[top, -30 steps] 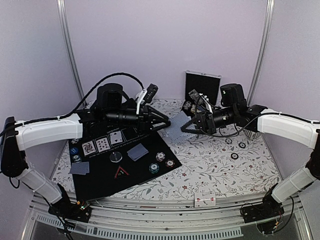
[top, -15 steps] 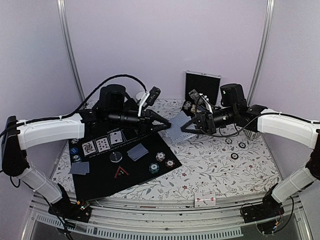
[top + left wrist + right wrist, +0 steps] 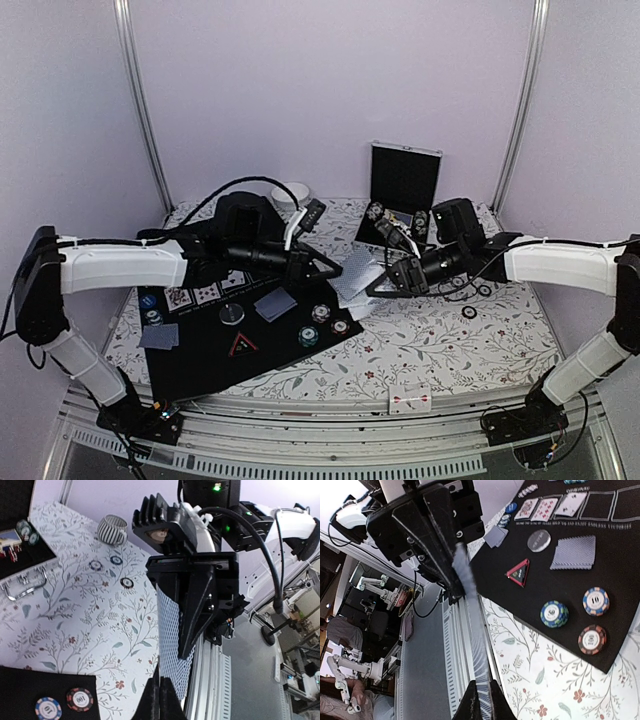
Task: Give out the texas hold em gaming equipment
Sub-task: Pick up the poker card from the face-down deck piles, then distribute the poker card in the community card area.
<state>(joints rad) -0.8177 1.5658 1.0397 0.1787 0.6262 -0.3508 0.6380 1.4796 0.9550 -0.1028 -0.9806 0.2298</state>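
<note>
From above, the left gripper (image 3: 337,268), part-open a second earlier, had shut on the playing cards (image 3: 356,272), which hung blue backs showing between the arms, beside the black mat (image 3: 250,365), while the right gripper (image 3: 376,288) gripped their other edge. The left wrist view showed its fingertips (image 3: 167,705) pinching the cards' lower corner; one card or several could not be told. The right wrist view showed them edge-on in narrow fingers, three face-up cards (image 3: 547,507) lying beyond: a draw for the mat looked under way

light: soft, even — faint shadows | overhead: sharp, edges bowed | wrist views: nearest parts blurred
</note>
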